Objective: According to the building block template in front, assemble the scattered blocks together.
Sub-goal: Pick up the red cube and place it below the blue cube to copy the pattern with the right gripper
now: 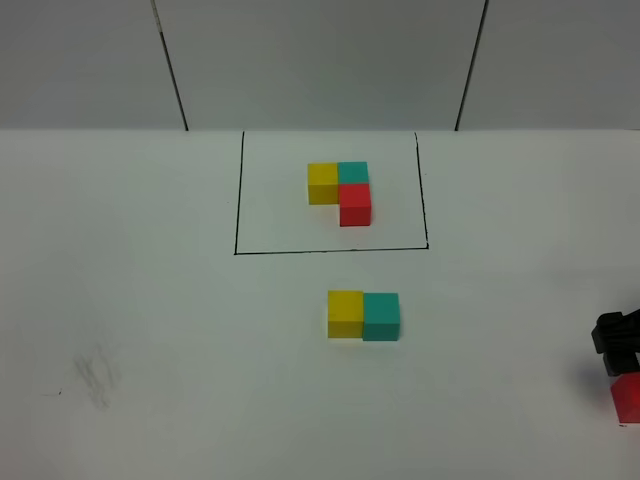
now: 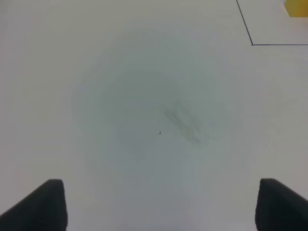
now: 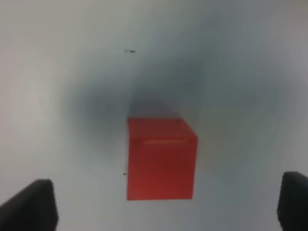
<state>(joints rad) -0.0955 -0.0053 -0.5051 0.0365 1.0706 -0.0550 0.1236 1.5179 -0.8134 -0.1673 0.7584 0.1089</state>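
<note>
**Two cubes paired, the red one off to the right**

We see a white, matt bench [image 1: 150, 300] with a thin black outline [image 1: 330, 250] drawn on it as a rectangle, below grey wall panels [image 1: 320, 60]. Inside the outline sits the building block template [image 1: 340, 190], an L-shaped cluster of three small, smooth, square-edged cubes. Yellow and teal stand side by side at the back, and red touches the front face of the teal one.

Just outside the outline, on the near side, the loose yellow cube [image 1: 345, 314] and the loose teal-green cube [image 1: 381, 317] stand face to face and touching, yellow on the left. That is the same order as the template's back row. The loose red cube [image 1: 627, 397] lies well apart from them at the right edge of the high view, flat on the bench and partly cut off by the frame.

The right pincer [image 3: 162, 211] hangs over that red cube with its black jaws spread wide, one on either side and neither touching it. In the wrist view the cube is blurred: a plain solid red block with a soft dark shadow behind it.

The left pincer [image 2: 160, 207] is likewise spread, with nothing between its dark jaws, over bare bench marked by a faint grey smudge [image 2: 183, 125]. At the edge of its view we make out one corner of the black outline and a sliver of yellow inside it
</note>
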